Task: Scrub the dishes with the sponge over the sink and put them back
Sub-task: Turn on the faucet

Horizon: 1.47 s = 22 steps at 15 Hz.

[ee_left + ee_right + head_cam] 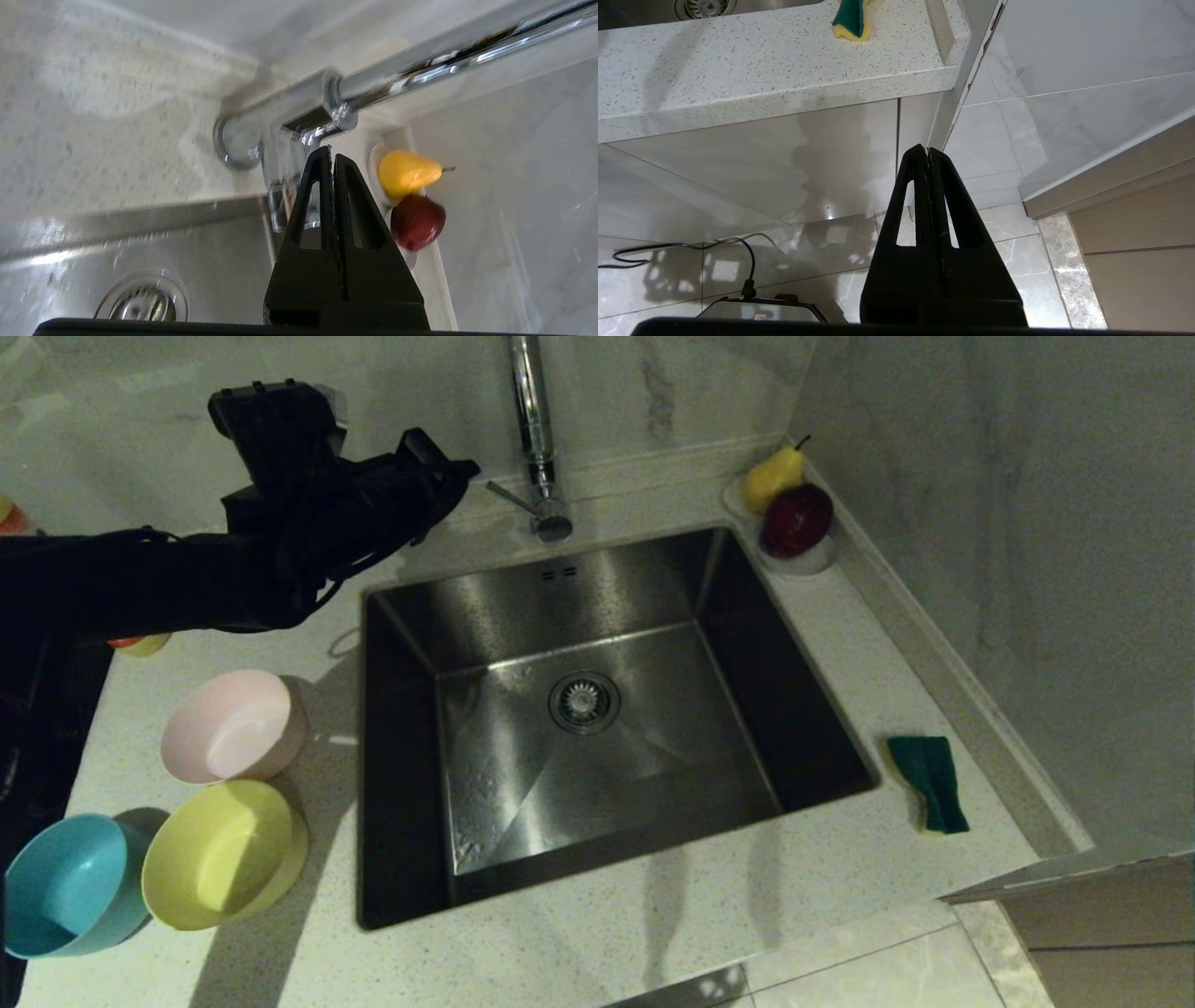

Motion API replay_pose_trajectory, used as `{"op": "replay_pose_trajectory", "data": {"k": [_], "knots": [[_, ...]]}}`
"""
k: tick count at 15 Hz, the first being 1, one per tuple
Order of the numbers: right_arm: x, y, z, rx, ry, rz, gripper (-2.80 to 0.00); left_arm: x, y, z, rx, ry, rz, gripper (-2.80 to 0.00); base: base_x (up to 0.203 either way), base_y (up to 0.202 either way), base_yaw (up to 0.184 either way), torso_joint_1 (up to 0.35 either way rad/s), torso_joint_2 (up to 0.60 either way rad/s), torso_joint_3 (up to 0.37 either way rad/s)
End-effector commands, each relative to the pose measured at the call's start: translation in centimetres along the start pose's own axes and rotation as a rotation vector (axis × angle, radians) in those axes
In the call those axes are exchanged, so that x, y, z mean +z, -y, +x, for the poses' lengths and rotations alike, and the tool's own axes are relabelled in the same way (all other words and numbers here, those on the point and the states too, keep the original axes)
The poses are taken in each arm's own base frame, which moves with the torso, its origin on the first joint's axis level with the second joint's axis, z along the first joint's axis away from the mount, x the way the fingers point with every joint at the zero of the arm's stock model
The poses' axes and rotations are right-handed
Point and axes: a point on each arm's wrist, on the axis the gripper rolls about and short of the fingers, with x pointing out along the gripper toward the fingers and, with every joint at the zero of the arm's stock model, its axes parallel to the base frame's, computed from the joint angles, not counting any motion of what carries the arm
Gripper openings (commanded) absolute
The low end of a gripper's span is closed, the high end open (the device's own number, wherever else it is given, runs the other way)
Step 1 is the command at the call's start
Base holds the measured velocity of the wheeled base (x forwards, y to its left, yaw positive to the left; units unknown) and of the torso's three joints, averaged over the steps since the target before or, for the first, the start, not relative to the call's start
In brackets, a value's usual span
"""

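Three bowls stand on the counter left of the sink (747, 644): a pale pink one (229, 726), a yellow one (222, 852) and a light blue one (70, 885). The green-and-yellow sponge (930, 782) lies on the counter to the right of the basin, also seen from above in my right wrist view. My left gripper (457, 476) hangs shut and empty above the counter at the sink's back left corner, its tips (331, 154) pointing toward the tap's base (243, 140). My right gripper (927, 151) is shut and empty, parked in front of the counter edge.
A chrome tap (534, 439) rises behind the sink. A small white dish (810, 560) in the back right corner holds a yellow pear (771, 478) and a dark red apple (796, 520). A wall runs along the right counter edge. A cable (691, 245) lies on the floor.
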Motion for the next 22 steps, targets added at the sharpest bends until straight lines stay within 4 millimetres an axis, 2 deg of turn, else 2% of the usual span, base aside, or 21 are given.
{"op": "replay_pose_trajectory", "data": {"k": [1, 11, 17, 22], "knots": [[0.0, 0.0, 0.0, 0.001, 0.000, 0.000, -2.80, -0.3, -0.1, 0.3, -0.008, -0.001, -0.006, -2.80, 0.000, 0.000, 0.000, 0.000, 0.00, 0.000], [0.0, 0.0, 0.0, 0.002, 0.000, 0.000, -2.80, -0.8, 0.2, 0.5, -0.016, -0.007, -0.007, -2.80, 0.000, 0.000, 0.000, 0.000, 0.00, 0.000], [0.0, 0.0, 0.0, 0.001, 0.000, 0.000, -2.80, -2.1, 0.9, 1.0, -0.029, -0.033, -0.013, -2.80, 0.000, 0.000, 0.000, 0.000, 0.00, 0.000], [0.0, 0.0, 0.0, 0.002, 0.000, 0.000, -2.80, -2.2, 0.8, 1.0, -0.024, -0.032, -0.011, -2.80, 0.000, 0.000, 0.000, 0.000, 0.00, 0.000]]}}
